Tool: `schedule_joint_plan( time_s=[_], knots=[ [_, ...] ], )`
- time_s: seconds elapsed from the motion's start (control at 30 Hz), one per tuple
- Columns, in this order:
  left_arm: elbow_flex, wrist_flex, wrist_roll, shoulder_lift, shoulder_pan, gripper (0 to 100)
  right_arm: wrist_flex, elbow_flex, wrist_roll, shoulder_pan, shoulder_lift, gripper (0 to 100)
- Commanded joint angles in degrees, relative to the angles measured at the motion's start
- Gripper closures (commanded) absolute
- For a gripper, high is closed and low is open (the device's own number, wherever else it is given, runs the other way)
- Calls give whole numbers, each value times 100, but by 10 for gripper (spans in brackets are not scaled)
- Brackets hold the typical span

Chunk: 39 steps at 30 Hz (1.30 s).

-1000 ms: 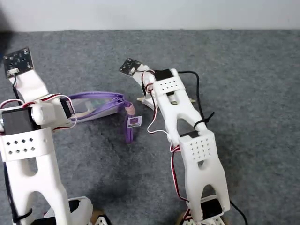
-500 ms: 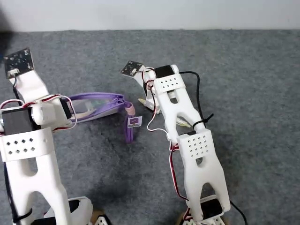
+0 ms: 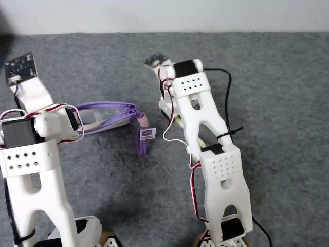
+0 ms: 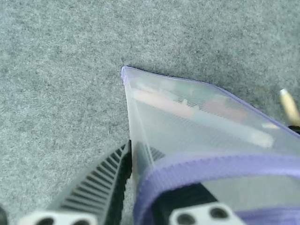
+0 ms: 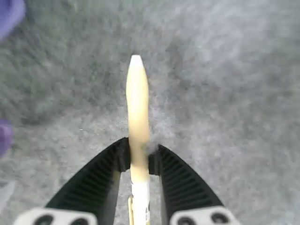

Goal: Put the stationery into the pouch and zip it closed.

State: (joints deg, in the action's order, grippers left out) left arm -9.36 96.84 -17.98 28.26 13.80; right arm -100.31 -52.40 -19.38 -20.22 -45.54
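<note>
Pen (image 5: 137, 103) sits clamped in the right gripper (image 5: 138, 157), jaws closed on the barrel, cream tip sticking out ahead over grey carpet (image 3: 277, 103). Left gripper (image 4: 140, 168) is pinched on the purple zip edge of the pouch (image 4: 197, 122), and that end looks raised off the carpet. Pouch lies between the two arms, the end with the tag (image 3: 147, 133) towards the right arm. Pen tip is near that end, not touching it.

Step in hand, as I judge it: feed pen into pouch mouth. To do it well:
- Line the pen's long axis with the pouch's length, tip first.
- Aim at the gap under the zip band, not at the band itself.
- Come in low and shallow (the clear wall is soft and will likely fold if pushed).
- Left grip should be firm enough that the pouch does not slide.
- Release only once most of the barrel is inside.

Unclear:
- How wide the mouth is open and where the zip slider sits; cannot tell either.
- Pale shapes show through the pouch wall, one pinkish; what they are I cannot say.
- In the high view the right arm covers its own gripper and most of the pen.
- Rear of the pen is cut off in the right wrist view.
</note>
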Motion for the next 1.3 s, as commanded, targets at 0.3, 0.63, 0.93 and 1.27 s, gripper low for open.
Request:
schedule_joint_plan(
  time_s=[0.3, 0.63, 0.93, 1.27],
  knots=[
    [259, -9, -53, 79, 26, 986, -251, 2541, 791, -365, 3178, 991],
    [259, -9, -62, 79, 0, 986, -242, 4079, 1767, -1130, 5402, 991],
    [259, -9, -62, 79, 0, 986, 382, 5160, 2936, -1956, 7257, 991],
    [259, -9, -62, 79, 0, 986, 3160, 6092, 3657, -2492, 8391, 991]
  ],
)
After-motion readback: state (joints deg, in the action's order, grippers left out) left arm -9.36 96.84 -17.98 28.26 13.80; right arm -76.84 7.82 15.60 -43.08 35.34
